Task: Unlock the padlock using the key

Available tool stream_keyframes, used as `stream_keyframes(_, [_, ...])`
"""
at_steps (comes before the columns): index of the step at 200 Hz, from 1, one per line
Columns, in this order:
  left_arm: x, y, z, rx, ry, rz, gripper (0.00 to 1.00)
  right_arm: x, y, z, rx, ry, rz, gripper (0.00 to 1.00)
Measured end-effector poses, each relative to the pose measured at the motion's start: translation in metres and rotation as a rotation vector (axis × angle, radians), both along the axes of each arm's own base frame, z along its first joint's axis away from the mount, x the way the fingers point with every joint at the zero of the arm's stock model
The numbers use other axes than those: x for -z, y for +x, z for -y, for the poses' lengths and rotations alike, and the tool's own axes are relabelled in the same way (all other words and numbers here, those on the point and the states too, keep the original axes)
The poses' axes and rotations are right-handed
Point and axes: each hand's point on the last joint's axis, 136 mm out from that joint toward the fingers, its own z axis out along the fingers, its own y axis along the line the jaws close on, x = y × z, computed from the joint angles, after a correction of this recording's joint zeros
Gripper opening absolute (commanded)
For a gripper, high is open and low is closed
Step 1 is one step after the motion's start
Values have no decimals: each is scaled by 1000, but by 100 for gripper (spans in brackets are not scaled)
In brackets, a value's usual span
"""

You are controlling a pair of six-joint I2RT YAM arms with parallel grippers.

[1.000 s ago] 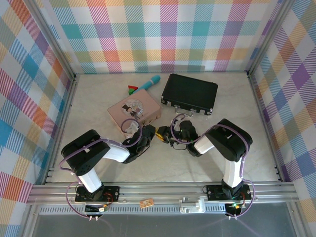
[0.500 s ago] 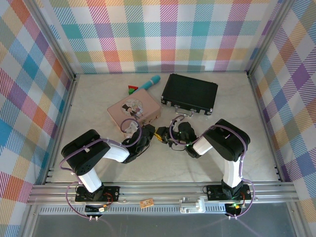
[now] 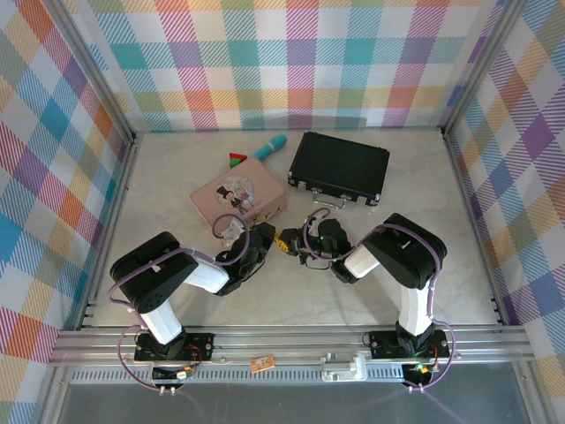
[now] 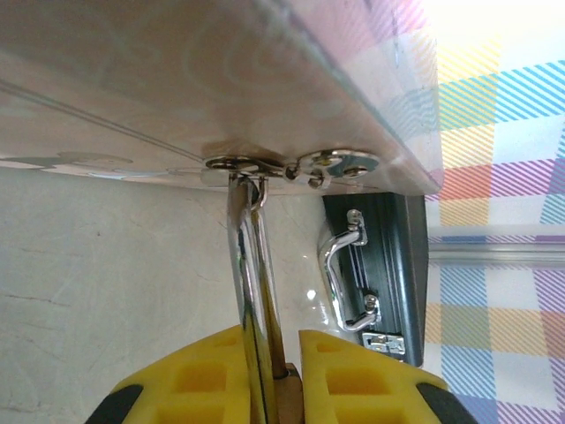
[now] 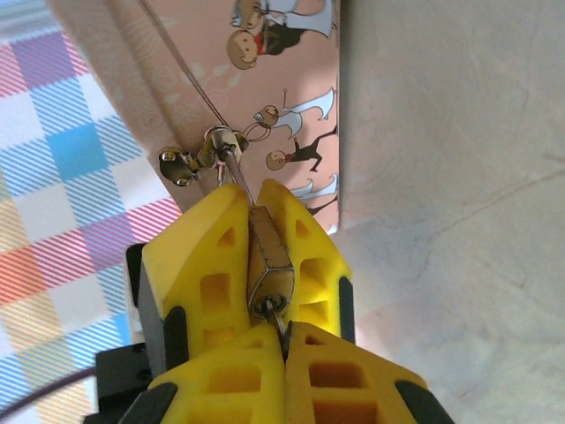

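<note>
At the front edge of the pink tin [image 3: 238, 196], where the two arms meet, the overhead camera gives me little: the left gripper [image 3: 265, 240] and right gripper [image 3: 298, 243] crowd together, and the padlock between them is too small and too covered to make out.

My right wrist camera is clearer. The padlock [image 5: 267, 261] hangs from the tin's hasp [image 5: 212, 146], its brass body pinched between the left gripper's [image 5: 256, 203] yellow fingers. Below it, the right gripper [image 5: 282, 334] is pressed together on the key [image 5: 275, 318]. I see just a thin grey sliver of the key running into the keyhole. Its head is buried between the pads and its blade is inside the lock.

From the left wrist camera, the left gripper [image 4: 269, 340] is clamped on the lock. The silver shackle [image 4: 250, 265] rises from between the fingers to the hasp [image 4: 291, 165], while the brass body is nearly cut off at the bottom edge. I cannot tell whether the shackle has released. Behind it, the black case [image 4: 380, 265] is partly cropped, its handle [image 4: 340, 274] showing.
</note>
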Motion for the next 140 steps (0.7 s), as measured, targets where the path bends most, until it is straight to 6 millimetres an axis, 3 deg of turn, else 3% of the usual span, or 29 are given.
stream_keyframes(43, [-10, 9, 5, -3, -53, 122, 0, -12, 7, 2, 100, 130, -227, 0])
stream_keyframes(78, [-33, 13, 2, -43, -133, 193, 0, -34, 12, 3, 156, 185, -244, 0])
stream_keyframes(140, [-45, 18, -17, -159, -172, 239, 0, -47, 22, -12, 178, 211, -242, 0])
